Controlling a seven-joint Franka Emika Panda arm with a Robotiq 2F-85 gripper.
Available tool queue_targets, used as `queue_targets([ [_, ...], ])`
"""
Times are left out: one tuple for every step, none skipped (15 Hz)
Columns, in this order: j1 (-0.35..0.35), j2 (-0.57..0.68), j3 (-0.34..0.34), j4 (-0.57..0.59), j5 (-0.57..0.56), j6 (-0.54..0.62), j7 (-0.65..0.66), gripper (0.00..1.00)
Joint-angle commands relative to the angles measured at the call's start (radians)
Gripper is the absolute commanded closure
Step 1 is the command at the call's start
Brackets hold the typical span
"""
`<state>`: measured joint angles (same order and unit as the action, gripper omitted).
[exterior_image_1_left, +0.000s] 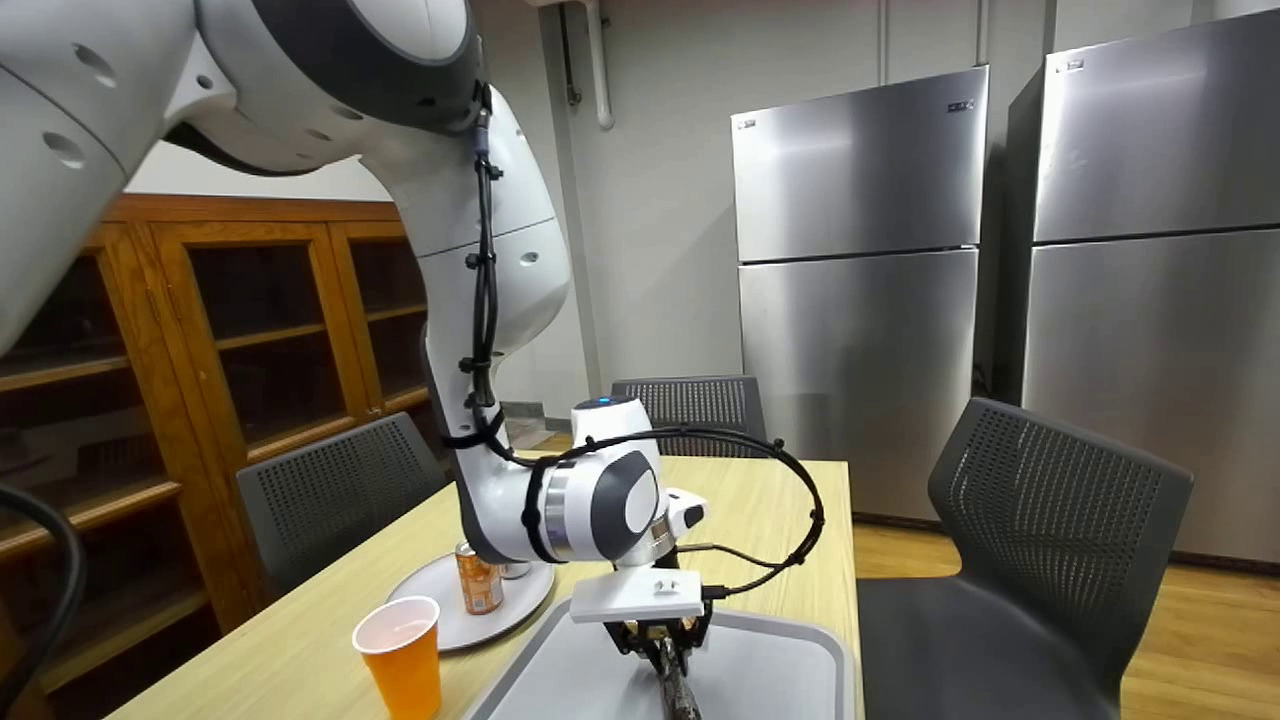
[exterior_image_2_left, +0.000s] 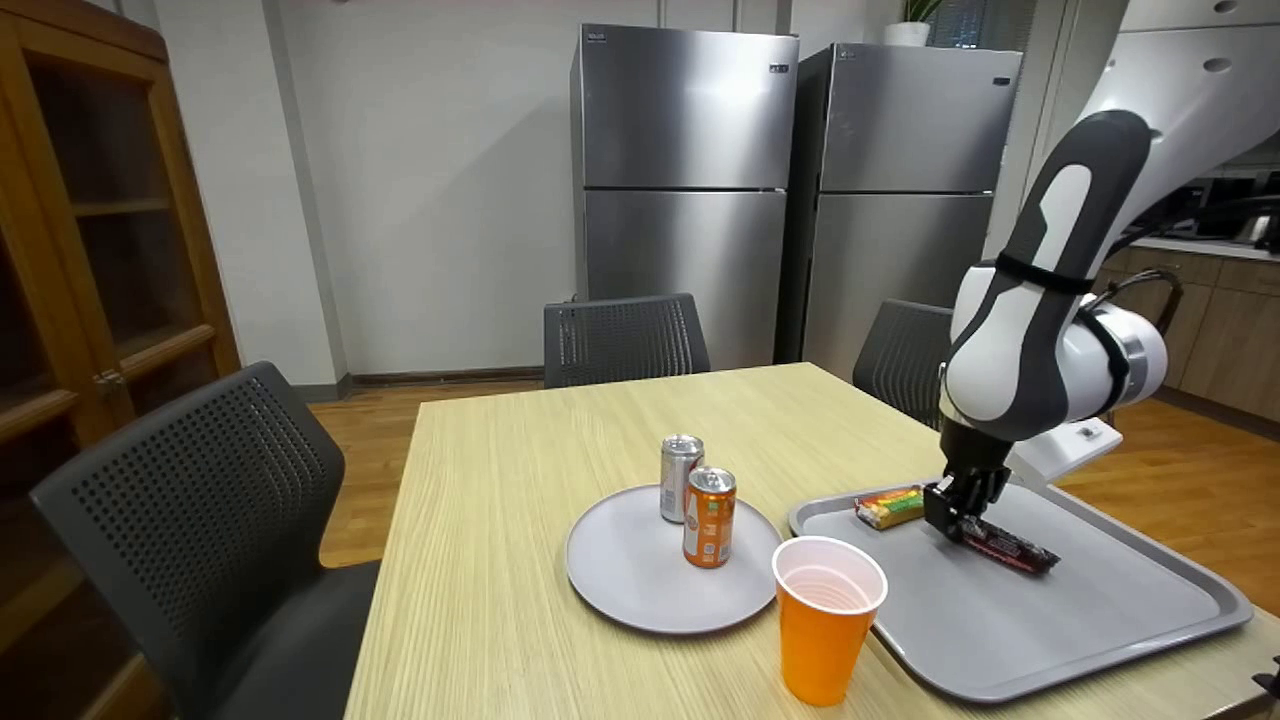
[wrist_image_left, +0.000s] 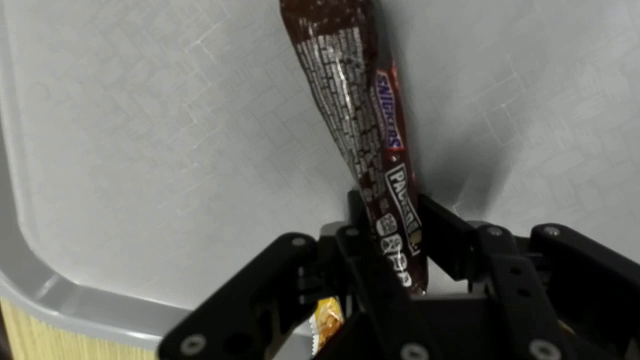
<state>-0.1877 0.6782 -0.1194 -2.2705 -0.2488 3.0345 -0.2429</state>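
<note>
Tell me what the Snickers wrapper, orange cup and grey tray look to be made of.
Snickers wrapper: probably thin plastic film, glossy, going by the bright glare along it.
Orange cup: likely smooth plastic, with a rounded pale rim; coated paper possible.
Grey tray: seemingly moulded plastic, satin, with rounded corners and a faint woven pattern; fibreglass possible.

The white-and-grey arm (exterior_image_1_left: 525, 250) has black cables (exterior_image_1_left: 484, 300) and fingers (wrist_image_left: 449, 241).

The brown wrapper (wrist_image_left: 372, 145) reads "SNICKERS"; further along, "PACK", its ending blurred.
</note>
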Motion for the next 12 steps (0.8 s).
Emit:
queue_targets([
  [-0.016, -0.051, 0.016, -0.011, 0.007, -0.037, -0.025, 0.93],
  [-0.017, -0.056, 0.020, -0.011, 0.008, -0.040, -0.026, 0.93],
  [-0.017, -0.063, 0.022, -0.012, 0.010, -0.045, -0.025, 0.93],
  [-0.017, -0.070, 0.025, -0.012, 0.011, -0.048, -0.024, 0.93],
  [-0.020, -0.078, 0.032, -0.012, 0.014, -0.054, -0.026, 0.93],
  [-0.015, -0.084, 0.029, -0.010, 0.014, -0.056, -0.022, 0.93],
  [-0.014, -0.089, 0.031, -0.006, 0.016, -0.060, -0.021, 0.93],
  [-0.013, -0.092, 0.032, -0.002, 0.018, -0.066, -0.019, 0.93],
  [-0.013, -0.095, 0.033, 0.007, 0.020, -0.074, -0.017, 0.93],
  [-0.012, -0.097, 0.034, 0.014, 0.023, -0.079, -0.015, 0.93],
  [-0.011, -0.097, 0.033, 0.023, 0.024, -0.084, -0.013, 0.93],
  [-0.007, -0.096, 0.029, 0.033, 0.025, -0.087, -0.009, 0.93],
])
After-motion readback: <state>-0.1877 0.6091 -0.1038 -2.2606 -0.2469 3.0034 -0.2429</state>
